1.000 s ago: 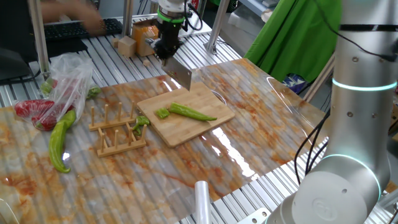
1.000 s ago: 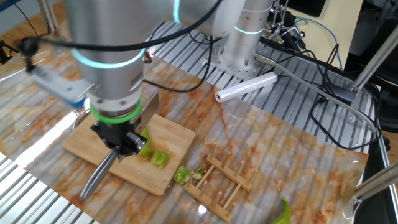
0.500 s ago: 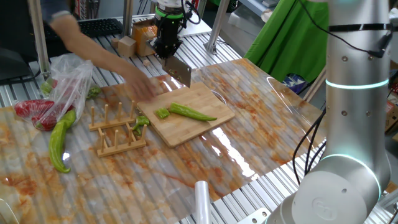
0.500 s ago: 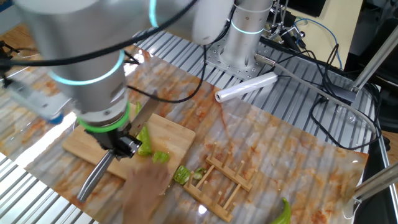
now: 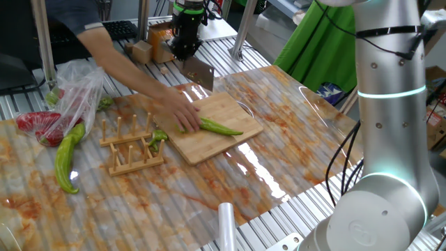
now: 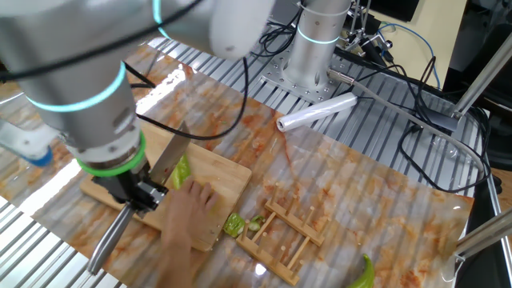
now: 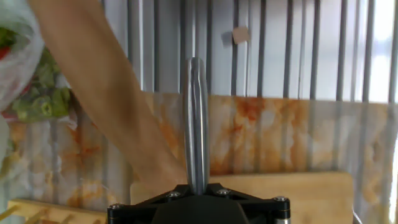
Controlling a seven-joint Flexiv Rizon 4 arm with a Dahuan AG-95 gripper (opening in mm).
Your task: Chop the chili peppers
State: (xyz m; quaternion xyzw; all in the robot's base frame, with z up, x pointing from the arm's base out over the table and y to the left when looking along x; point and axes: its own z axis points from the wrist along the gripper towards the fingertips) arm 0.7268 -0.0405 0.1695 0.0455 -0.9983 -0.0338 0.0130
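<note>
A slim light-green chili pepper [image 5: 221, 128] lies on the bamboo cutting board [image 5: 226, 111]. A person's hand [image 5: 178, 113] rests on its stem end. Cut chili chunks [image 5: 159, 137] sit between board and rack. My gripper [image 5: 185, 47] hangs above the board's far edge, shut on a cleaver [image 5: 198, 74] with its blade pointing down. In the other fixed view the gripper [image 6: 134, 192] clamps the handle [image 6: 108, 240], the chili [image 6: 182, 170] shows beside the blade, and chunks [image 6: 234, 225] lie by the board's corner. The hand view shows the cleaver's handle.
The person's arm [image 5: 122, 59] crosses from the far left to the board. A wooden rack [image 5: 132, 148] stands left of it. A pale yellow-green pepper [image 5: 66, 157] and a plastic bag with red peppers [image 5: 42, 124] lie further left. A plastic roll [image 5: 226, 223] is near the front edge.
A person's hand came in from the left and settled on the chili on the board. My gripper moved the cleaver slightly at the same height.
</note>
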